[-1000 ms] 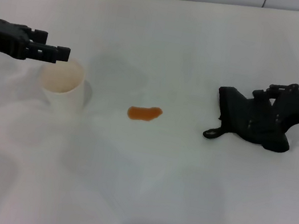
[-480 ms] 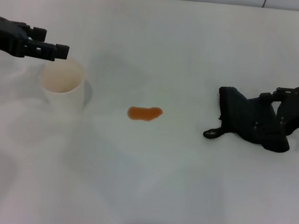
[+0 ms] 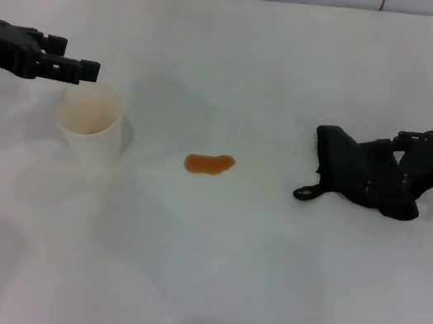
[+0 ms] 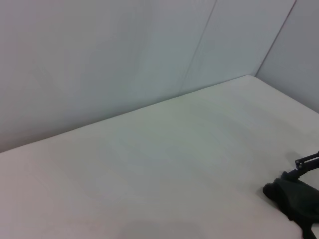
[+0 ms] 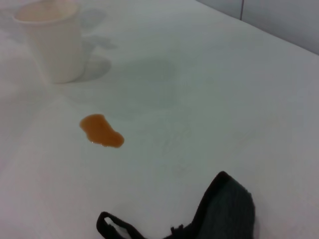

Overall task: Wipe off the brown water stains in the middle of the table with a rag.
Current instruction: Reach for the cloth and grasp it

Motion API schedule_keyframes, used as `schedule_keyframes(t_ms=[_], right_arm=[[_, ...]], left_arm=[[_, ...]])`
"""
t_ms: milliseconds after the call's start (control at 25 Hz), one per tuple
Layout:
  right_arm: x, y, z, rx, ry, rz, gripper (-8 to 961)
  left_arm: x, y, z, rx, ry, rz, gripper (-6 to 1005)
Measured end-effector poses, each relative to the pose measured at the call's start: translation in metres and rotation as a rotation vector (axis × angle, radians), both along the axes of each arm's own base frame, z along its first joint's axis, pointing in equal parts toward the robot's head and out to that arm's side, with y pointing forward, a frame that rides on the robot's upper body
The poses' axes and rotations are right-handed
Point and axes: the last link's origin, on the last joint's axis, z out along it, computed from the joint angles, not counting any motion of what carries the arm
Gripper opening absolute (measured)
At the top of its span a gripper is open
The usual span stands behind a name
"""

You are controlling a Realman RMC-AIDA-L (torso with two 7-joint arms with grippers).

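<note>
Resting at rag (image 3: 361, 175), right claw (image 3: 405, 174) grip unclear; left claw (image 3: 81, 71) unclear; stain (image 3: 209, 163) unwiped; label unreadable

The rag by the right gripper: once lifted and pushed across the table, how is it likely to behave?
The rag lies in a lumpy black bunch, so it is probably soft and will sag and fold when lifted. Its thin loop tag will likely dangle. Pushed over the smooth table, it should slide, perhaps bunching further.

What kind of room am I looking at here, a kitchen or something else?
Probably a test lab, not a kitchen: a bare white table against a plain panelled wall, with only a plastic cup, a small brown stain and a black rag set out between two robot arms.
</note>
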Motion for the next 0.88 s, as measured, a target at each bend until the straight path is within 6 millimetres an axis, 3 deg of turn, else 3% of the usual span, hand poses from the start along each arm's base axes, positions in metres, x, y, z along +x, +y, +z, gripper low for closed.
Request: schedule_keyframes(t_ms=[880], right_arm=[[-0.0046, 0.0015, -0.0028, -0.036, -0.007, -0.012, 737]], left_arm=[[0.0049, 0.003, 0.0, 0.0, -0.001, -0.008, 880]])
